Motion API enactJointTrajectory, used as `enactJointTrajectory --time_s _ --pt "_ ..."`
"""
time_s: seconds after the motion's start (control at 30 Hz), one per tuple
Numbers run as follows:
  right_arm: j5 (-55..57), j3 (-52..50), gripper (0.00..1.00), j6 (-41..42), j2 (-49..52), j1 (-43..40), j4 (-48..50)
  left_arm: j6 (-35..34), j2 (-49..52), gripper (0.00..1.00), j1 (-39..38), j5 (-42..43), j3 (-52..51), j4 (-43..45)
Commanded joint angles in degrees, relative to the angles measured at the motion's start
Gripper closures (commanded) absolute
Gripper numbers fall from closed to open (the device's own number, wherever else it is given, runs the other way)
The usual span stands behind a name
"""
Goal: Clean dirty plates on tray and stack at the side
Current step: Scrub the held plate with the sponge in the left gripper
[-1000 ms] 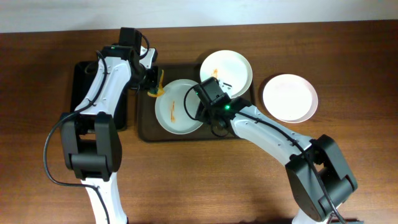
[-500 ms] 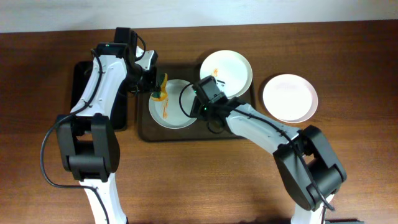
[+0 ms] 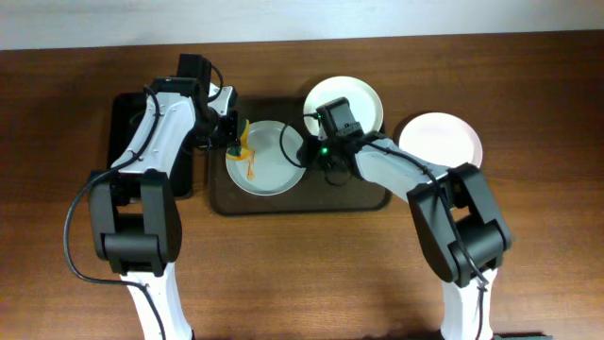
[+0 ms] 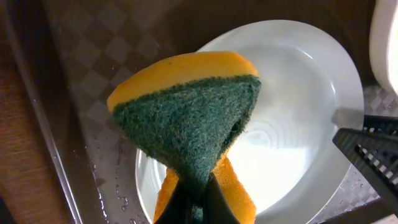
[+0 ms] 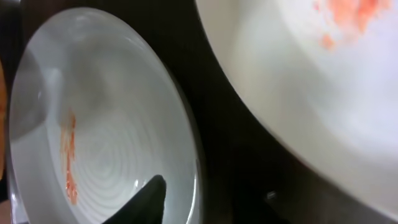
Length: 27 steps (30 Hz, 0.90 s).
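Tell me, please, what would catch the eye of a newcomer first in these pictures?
The yellow-and-green sponge, pinched in the left gripper, hangs over the pale plate, which carries an orange smear and lies on the dark tray. The right gripper is at that plate's right rim. A white plate with orange smears lies farther back on the tray, and another white plate rests on the table to the right.

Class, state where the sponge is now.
Overhead view: the sponge, pinched in the left gripper, is at the left rim of the pale plate on the brown tray.
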Motion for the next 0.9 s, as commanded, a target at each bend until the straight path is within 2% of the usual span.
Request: enactJointTrajectory --time_s 0.0,0.1,0.2,0.5,0.53,0.63,0.8,0.87 --pt "0.3 6.3 0.69 -2.1 4.7 1.3 -4.5 0.0 -2.3 0.99 -0.3 -0.4 -0.3 0.2" --pt "0.5 9.0 0.87 -2.4 5.9 1.7 -8.2 0.3 -2.3 0.99 -1.2 -3.1 -0.3 0.2" --pt "0.3 9.0 0.96 -1.8 5.9 1.7 -9.2 0.3 -2.3 0.99 -2.1 -3.5 -1.0 0.4" --pt "-1.5 9.0 0.96 -0.6 5.9 1.6 -8.9 6.5 -2.3 0.99 -2.1 -4.2 -13.4 6.6" --pt "-1.5 9.0 0.96 -0.6 5.9 1.6 -8.9 6.7 -2.3 0.99 -2.1 -2.0 -14.0 6.1" --pt "-1.9 9.0 0.96 -0.2 5.9 1.6 -8.8 14.9 -2.3 0.99 -2.1 12.7 -14.0 5.5" --pt "-2.1 9.0 0.96 -0.3 5.9 1.6 -8.9 16.7 -2.3 0.99 -1.9 11.5 -14.0 6.3" --pt "-2.1 9.0 0.96 -0.3 5.9 1.6 -8.9 14.2 -2.3 0.99 -1.9 4.3 -14.0 10.5"
